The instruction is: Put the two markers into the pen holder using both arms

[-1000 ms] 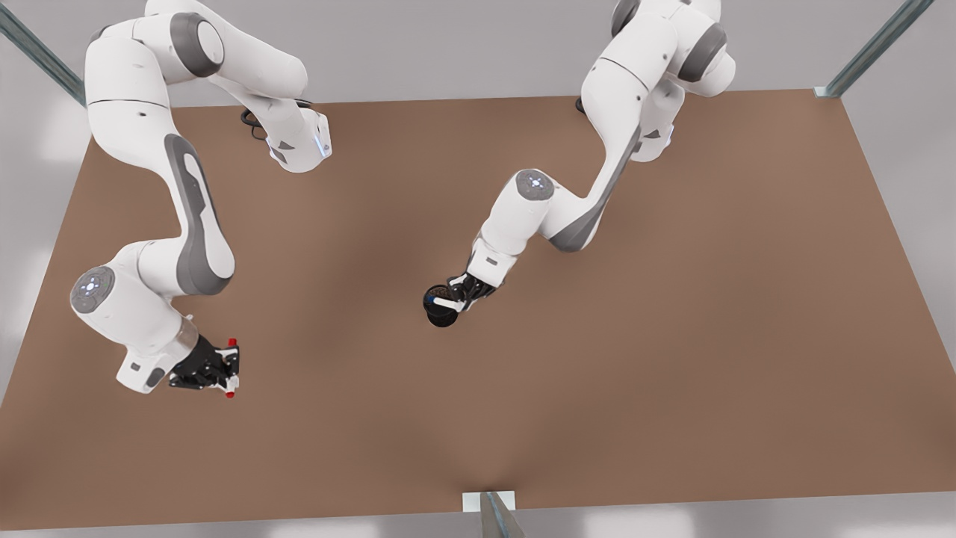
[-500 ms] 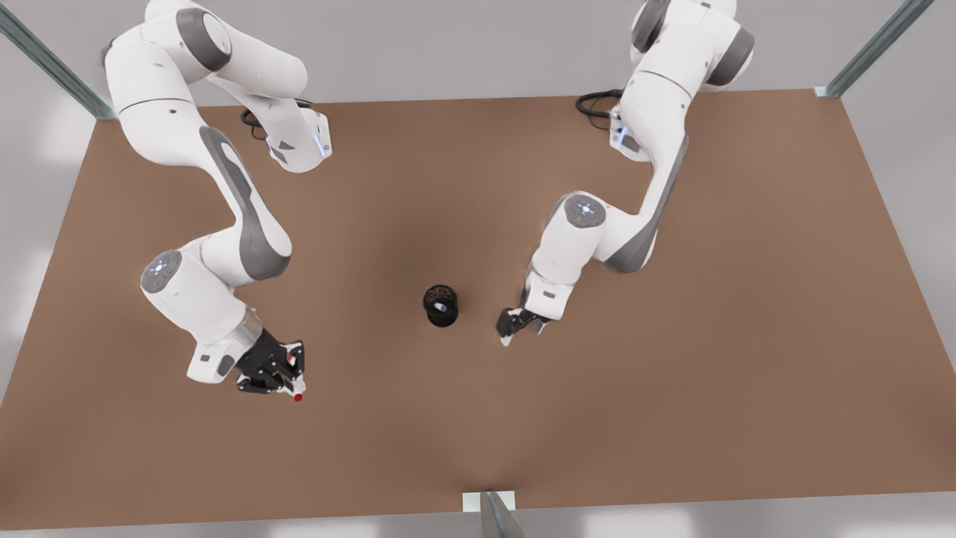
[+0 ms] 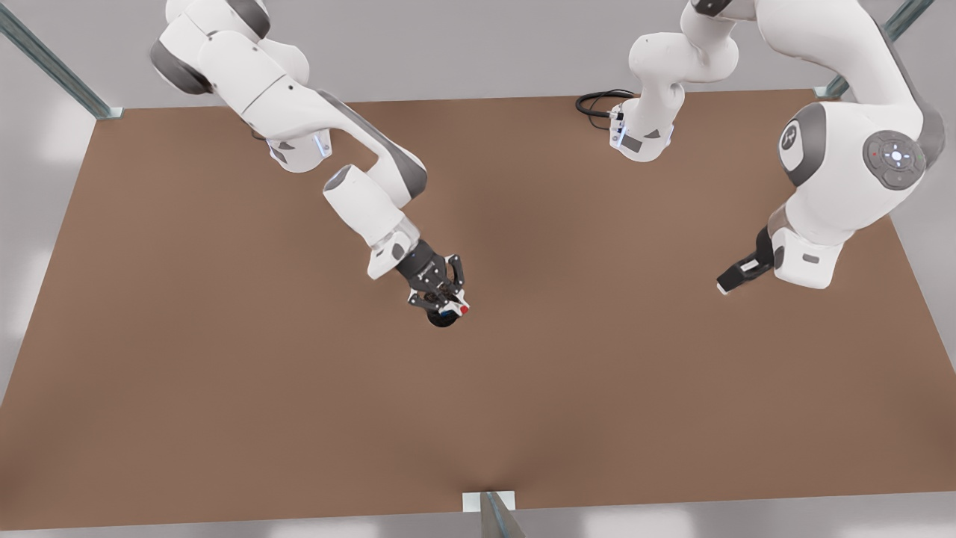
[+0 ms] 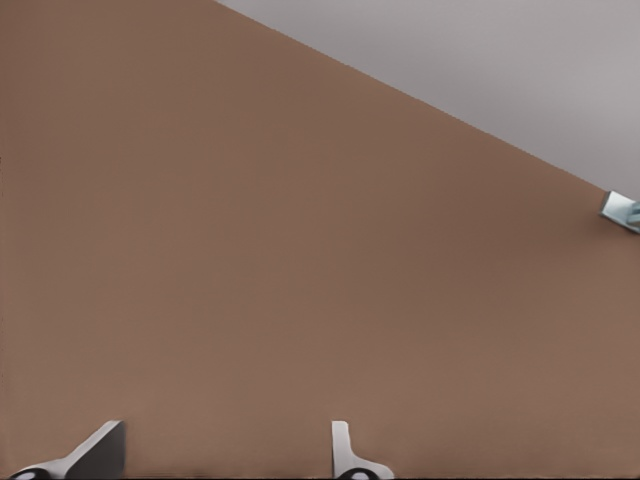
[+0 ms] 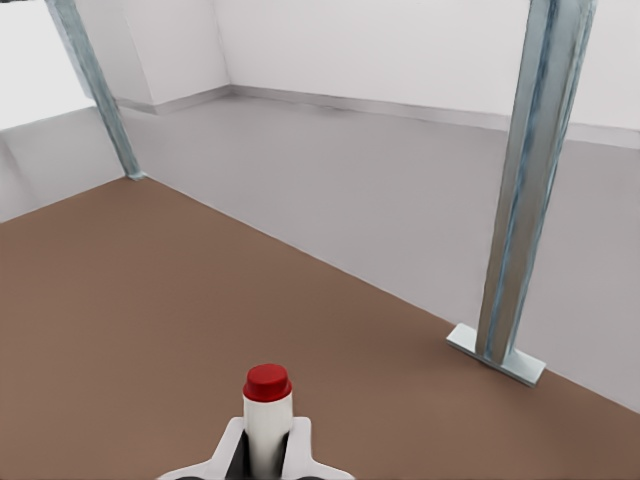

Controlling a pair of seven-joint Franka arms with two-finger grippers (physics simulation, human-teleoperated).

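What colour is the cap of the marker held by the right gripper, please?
Red, clearest in the right wrist view.

Brown bench (image 3: pixel 224 373), matte and uniform in colour, bordered on all sides by pale grey floor (image 3: pixel 478 67). Metal frame posts stand at the bench corners at 10 o'clock (image 3: pixel 52 71) and 2 o'clock (image 3: pixel 870 52), and a further post with a square white foot (image 3: pixel 489 502) sits at the 6 o'clock edge. A coiled black cable (image 3: pixel 597 101) lies on the bench surface near the 1 o'clock edge.
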